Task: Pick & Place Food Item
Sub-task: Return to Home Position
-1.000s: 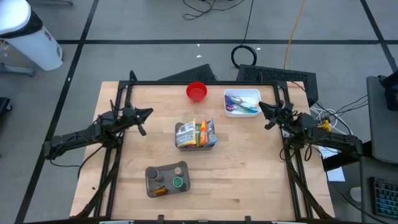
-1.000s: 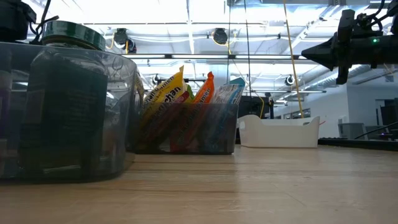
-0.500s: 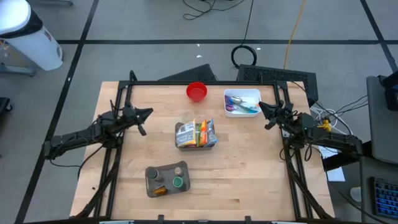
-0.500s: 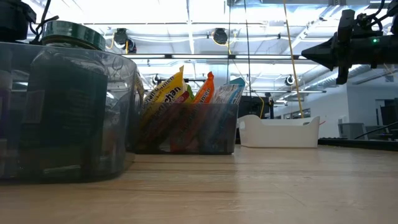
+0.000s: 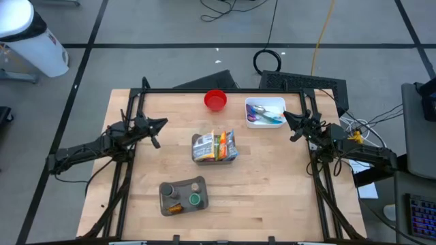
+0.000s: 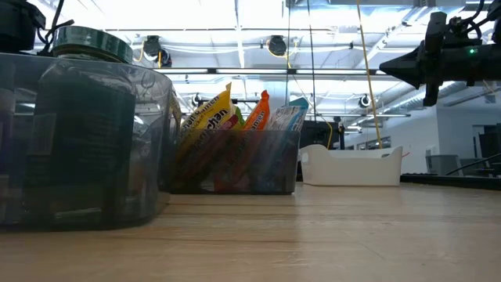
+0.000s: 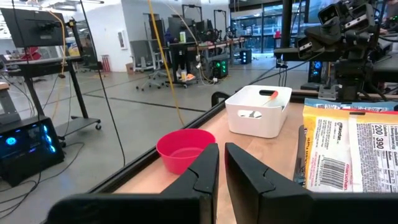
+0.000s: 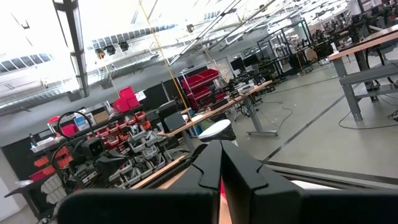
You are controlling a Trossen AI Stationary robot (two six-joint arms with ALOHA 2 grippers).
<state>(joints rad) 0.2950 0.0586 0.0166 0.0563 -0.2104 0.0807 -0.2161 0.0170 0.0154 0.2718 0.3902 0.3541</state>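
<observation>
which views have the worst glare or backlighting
Low view: ceiling lights backlight everything, so the near black bin and right gripper read as dark shapes. Right wrist view: skylights blown out white. High view: even light, only faint shadows on the table.

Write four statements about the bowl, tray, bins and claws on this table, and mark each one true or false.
1. The red bowl sits beside the white tray. True.
2. The green-capped bottle stands among the snack packs. False: it is in the lower black bin; the packs fill the middle black bin.
3. The left claw grips a snack pack. False: it holds nothing and sits left of the middle black bin.
4. The right claw holds nothing and is near the white tray. True.
</observation>
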